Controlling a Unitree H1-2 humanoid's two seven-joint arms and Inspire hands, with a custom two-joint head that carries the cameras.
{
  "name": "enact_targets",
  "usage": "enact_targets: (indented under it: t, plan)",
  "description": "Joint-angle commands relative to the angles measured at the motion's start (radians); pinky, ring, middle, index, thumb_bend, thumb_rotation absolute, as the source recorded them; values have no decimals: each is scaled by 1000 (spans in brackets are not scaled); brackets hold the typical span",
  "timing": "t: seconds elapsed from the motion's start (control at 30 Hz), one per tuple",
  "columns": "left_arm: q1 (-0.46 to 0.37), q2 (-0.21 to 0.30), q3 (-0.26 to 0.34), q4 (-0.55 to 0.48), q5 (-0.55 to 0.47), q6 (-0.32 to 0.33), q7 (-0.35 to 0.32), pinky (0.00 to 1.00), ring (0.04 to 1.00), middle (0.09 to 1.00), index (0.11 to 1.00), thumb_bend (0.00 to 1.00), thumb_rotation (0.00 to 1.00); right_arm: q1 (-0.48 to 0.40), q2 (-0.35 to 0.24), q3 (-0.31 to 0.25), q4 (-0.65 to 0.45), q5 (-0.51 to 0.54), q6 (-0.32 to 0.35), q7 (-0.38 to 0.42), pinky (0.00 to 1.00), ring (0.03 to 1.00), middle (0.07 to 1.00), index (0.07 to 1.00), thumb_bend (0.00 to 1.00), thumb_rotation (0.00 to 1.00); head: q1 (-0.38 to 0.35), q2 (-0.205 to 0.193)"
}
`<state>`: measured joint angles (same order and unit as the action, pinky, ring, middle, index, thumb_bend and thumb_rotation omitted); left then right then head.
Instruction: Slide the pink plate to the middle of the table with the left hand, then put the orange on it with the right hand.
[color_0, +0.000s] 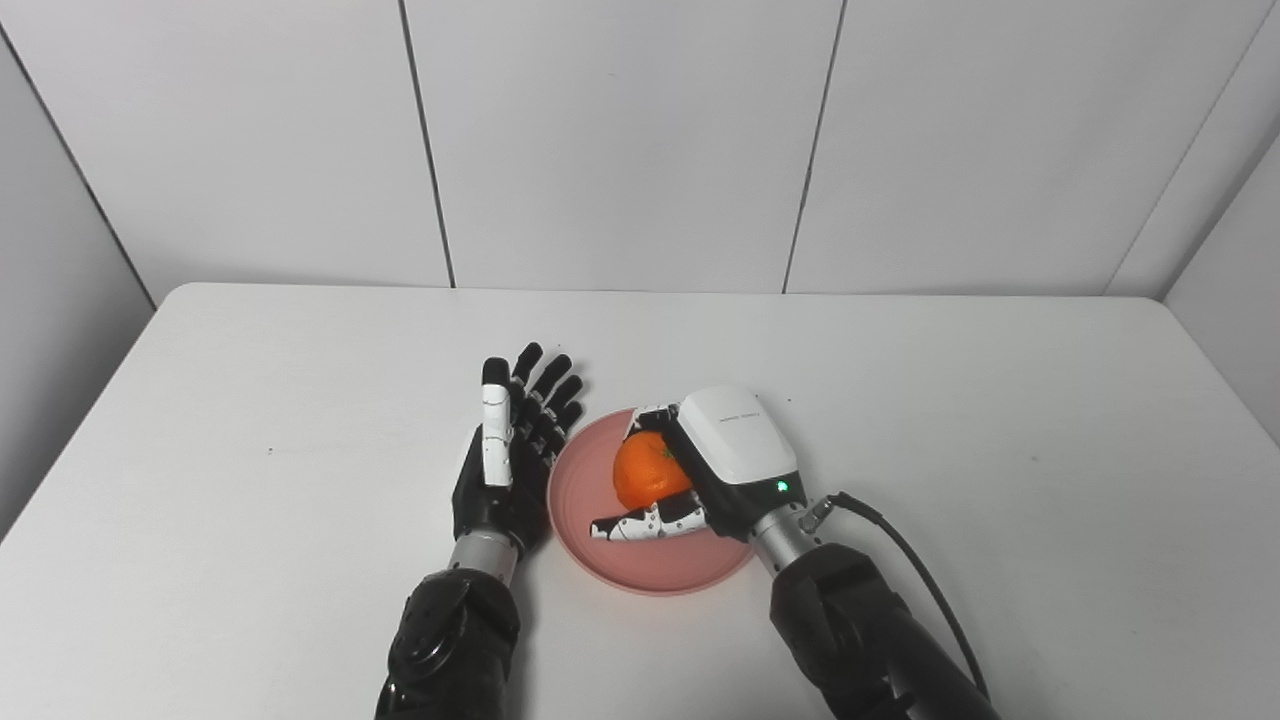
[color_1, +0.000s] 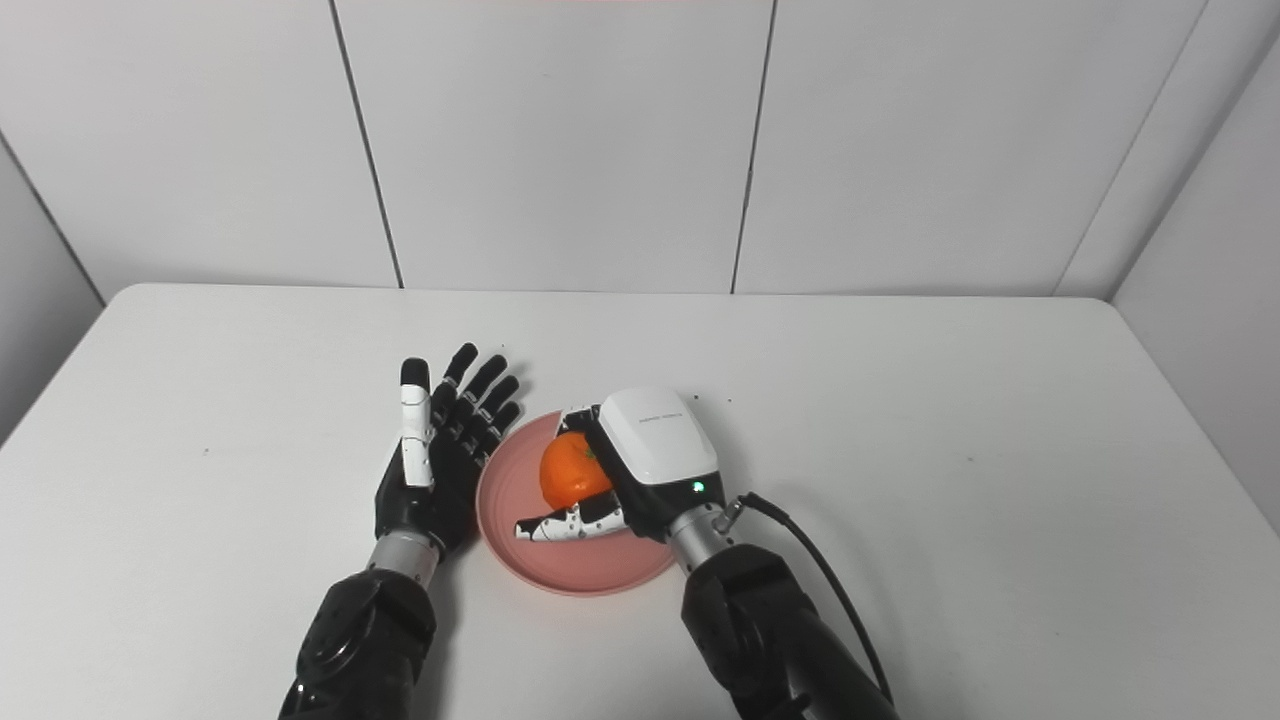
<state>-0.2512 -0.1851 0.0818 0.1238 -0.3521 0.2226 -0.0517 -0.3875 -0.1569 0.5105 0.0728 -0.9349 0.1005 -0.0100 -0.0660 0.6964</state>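
White wall panels close off the back and sides of a plain white table (color_0: 300, 400).

Left eye view: the plate (color_0: 590, 500) lies near the middle of the table, toward the front edge. The orange (color_0: 648, 470) is over the plate, and the right hand (color_0: 690, 475) is wrapped around it, fingers above and thumb below. Whether the fruit already rests on the plate I cannot tell. The left hand (color_0: 510, 450) lies just beside the plate's left rim, fingers spread and straight, holding nothing.

Right eye view: the same layout, with the plate (color_1: 520, 520) and the orange (color_1: 570, 468) clasped by the right hand (color_1: 615, 478); the left hand (color_1: 435, 455) is flat and empty beside the rim.

The orange looks light, firm and round, so it would likely roll if let go off-centre; a grip around its widest part suits it. The plate seems stiff, light and smooth, and probably slides readily when pushed at the rim.
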Motion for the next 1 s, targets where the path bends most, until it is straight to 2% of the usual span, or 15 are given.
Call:
enact_targets:
  t: [0.0, 0.07, 0.13, 0.23, 0.37, 0.43, 0.5, 0.6, 0.77, 0.97]
  plan:
    - [63, -9, 8, 50, 8, 94, 47, 962, 925, 915, 934, 916, 845, -27, -3, -1, -14, -9, -39, -12, 136, 189, 270, 340, 542, 366, 1, 1]
    - [63, -10, 8, 50, 7, 94, 46, 962, 924, 912, 935, 910, 847, -28, -6, 2, -11, -8, -45, -17, 137, 191, 273, 347, 558, 351, 1, 0]
    - [62, -9, 6, 51, 9, 91, 45, 957, 920, 897, 932, 904, 846, -28, -7, 6, -11, -11, -45, -17, 132, 181, 260, 314, 583, 346, 1, 0]
    - [62, -9, 5, 54, 10, 88, 45, 952, 933, 900, 928, 908, 845, -28, -6, 8, -10, -7, -47, -20, 130, 179, 255, 283, 642, 410, 1, 0]
    - [62, -12, 12, 56, 2, 86, 44, 972, 931, 895, 925, 902, 834, -27, -4, 5, -3, 3, -61, -39, 154, 209, 289, 307, 711, 453, 1, 0]
    - [63, -13, 15, 56, -3, 88, 44, 985, 935, 898, 928, 894, 831, -29, -12, 11, -4, -4, -70, -45, 200, 260, 331, 348, 763, 495, 1, 0]
    - [64, -16, 18, 53, -9, 93, 49, 995, 937, 896, 925, 889, 818, -32, -23, 19, -4, -19, -80, -55, 309, 367, 434, 461, 815, 601, 1, 0]
    - [66, -17, 17, 52, -19, 93, 47, 1000, 970, 914, 925, 870, 815, -34, -30, 18, -4, -23, -99, -63, 565, 605, 650, 633, 932, 738, 1, 0]
    - [66, -17, 17, 58, -25, 85, 41, 1000, 986, 922, 922, 870, 812, -34, -33, 8, -4, -6, -124, -70, 655, 714, 747, 702, 977, 808, 1, 0]
    - [65, -13, 12, 63, -22, 75, 37, 1000, 981, 928, 936, 865, 815, -34, -32, -8, -15, 7, -137, -67, 695, 769, 803, 743, 1000, 893, -2, 1]
